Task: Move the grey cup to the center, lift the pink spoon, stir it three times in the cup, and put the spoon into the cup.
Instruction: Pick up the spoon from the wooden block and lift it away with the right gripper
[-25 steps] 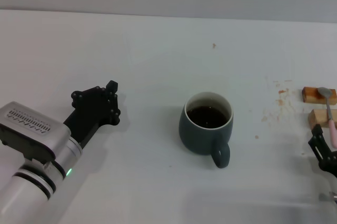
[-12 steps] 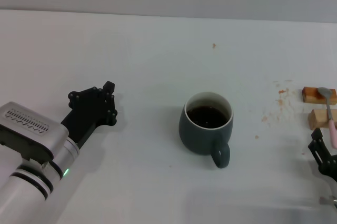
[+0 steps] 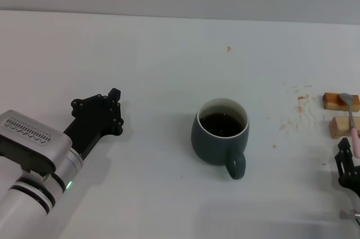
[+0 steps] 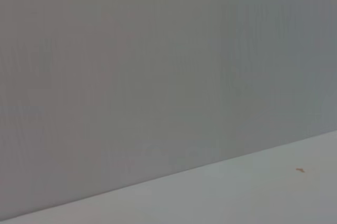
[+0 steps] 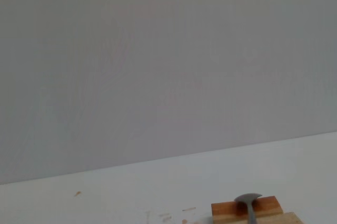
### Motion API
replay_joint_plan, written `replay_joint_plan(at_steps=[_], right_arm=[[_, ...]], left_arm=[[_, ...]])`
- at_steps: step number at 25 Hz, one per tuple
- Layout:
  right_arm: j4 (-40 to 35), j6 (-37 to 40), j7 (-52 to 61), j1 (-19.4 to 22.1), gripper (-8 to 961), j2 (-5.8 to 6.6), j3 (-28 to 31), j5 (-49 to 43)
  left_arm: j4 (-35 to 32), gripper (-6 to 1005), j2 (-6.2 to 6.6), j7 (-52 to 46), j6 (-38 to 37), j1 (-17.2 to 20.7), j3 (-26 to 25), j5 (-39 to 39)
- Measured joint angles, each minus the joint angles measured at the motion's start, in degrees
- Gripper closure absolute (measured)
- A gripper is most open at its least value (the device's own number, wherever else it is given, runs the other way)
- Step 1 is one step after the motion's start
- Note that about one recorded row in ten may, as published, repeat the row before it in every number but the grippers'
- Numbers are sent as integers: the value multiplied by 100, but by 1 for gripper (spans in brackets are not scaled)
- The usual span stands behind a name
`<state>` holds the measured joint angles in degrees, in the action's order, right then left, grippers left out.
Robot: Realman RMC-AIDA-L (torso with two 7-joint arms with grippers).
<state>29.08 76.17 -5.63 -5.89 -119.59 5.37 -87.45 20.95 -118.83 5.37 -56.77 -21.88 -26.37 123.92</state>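
Observation:
The grey cup (image 3: 219, 139) stands upright near the middle of the white table, holding dark liquid, with its handle (image 3: 237, 166) turned toward the front right. At the right edge the pink spoon (image 3: 354, 126) lies across two tan wooden blocks (image 3: 336, 100). Its metal bowl (image 5: 247, 198) also shows on a block in the right wrist view. My left gripper (image 3: 98, 104) is well to the left of the cup, apart from it and holding nothing. My right gripper (image 3: 347, 160) sits at the lower right edge, just in front of the spoon's handle end.
Brown crumbs and stains (image 3: 298, 109) are scattered left of the blocks, and one speck (image 3: 228, 48) lies farther back. A grey wall (image 4: 158, 66) rises behind the table. The left wrist view shows only that wall and the table's far part.
My left gripper has drawn back a little to the left, away from the cup. My right gripper has slid slightly toward the front right edge. Cup and spoon have not moved.

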Motion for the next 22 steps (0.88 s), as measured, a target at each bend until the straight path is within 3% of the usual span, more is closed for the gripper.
replay_joint_plan(at_steps=[22], right_arm=[[3, -54, 9, 40, 675, -7, 69, 0]], left_arm=[[-11, 1000, 0, -2, -1, 7, 0, 9]])
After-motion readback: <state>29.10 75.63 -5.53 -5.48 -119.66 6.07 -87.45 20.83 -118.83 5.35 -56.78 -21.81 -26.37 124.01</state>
